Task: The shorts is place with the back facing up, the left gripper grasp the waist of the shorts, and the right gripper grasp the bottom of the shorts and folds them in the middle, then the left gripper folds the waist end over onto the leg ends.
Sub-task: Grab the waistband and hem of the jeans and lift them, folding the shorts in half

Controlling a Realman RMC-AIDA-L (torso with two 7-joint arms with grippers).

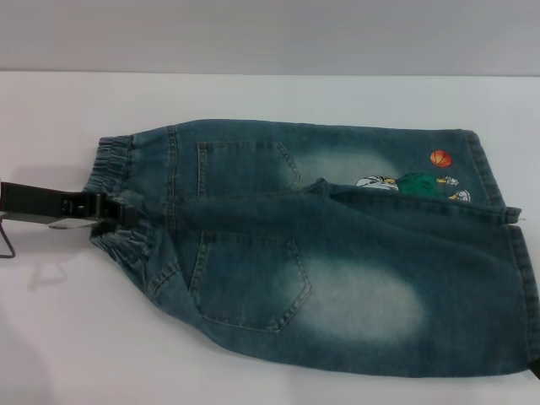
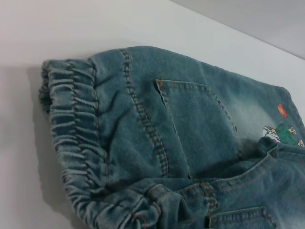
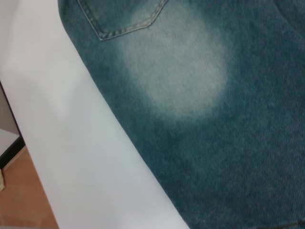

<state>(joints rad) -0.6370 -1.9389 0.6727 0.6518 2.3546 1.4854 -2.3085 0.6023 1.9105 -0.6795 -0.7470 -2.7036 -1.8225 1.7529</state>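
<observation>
While the shorts [image 1: 337, 245] lie back up on the white worktop [image 1: 253, 93], you can take the first fold as only starting. Waist [image 1: 118, 156] to your left, leg ends [image 1: 506, 253] to your right. Both back pockets show. Near leg overlaps the far leg along the middle; the cartoon print [image 1: 413, 183] and orange ball [image 1: 440, 158] sit on the far leg, partly tucked under the near leg's edge.

Left tool [image 1: 126, 215]: at the waist, mid-band, reaching in from the left edge. The band bunches and lifts around the tip, so it reads as clenched on the waist, though the fingers are mostly buried in the denim. In the left wrist view the gathered elastic is puckered right in front of the camera, which fits a grip.

Right tool [image 1: 534, 364]: only a dark sliver at the right edge by the near leg hem. You cannot tell whether it is released or clenched. Right wrist view shows only the faded patch and a pocket corner from close above the near leg.

Done: shorts laid out, waist apparently grasped. Left: grip the hem, fold lengthwise down the middle, then bring the waist end over onto the leg ends.
</observation>
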